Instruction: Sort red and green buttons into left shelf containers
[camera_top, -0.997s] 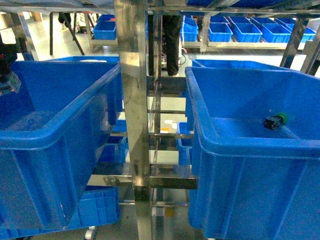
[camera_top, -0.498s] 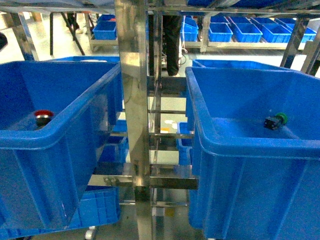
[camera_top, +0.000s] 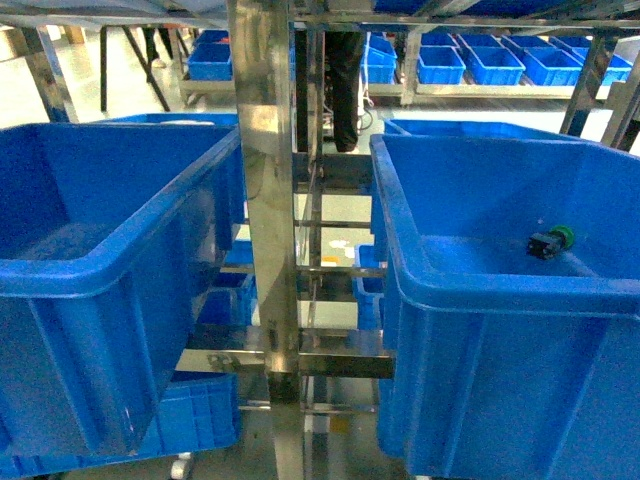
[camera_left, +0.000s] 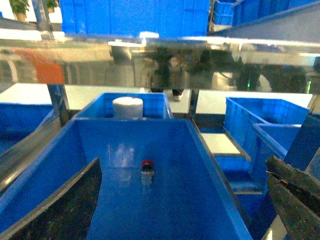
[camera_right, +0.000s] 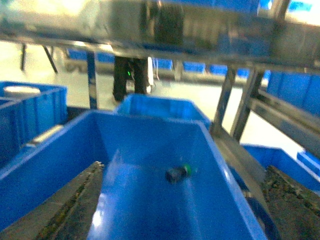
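Resting apart, the red-capped button (camera_left: 146, 165) and green-capped button (camera_top: 552, 241) each occupy a deep blue plastic bin (camera_top: 130, 270); both end effectors hang spread and empty, so any low retreat risks clipping the rims.

Red button (camera_left: 147, 164) on bin (camera_left: 210, 165) floor

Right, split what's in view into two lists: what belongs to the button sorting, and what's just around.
Job:
- red button in the left bin
- green button in the right bin
- steel shelf post
- left gripper and right gripper, both open and empty

Around:
- white roll in the bin behind
- background bins
- standing person
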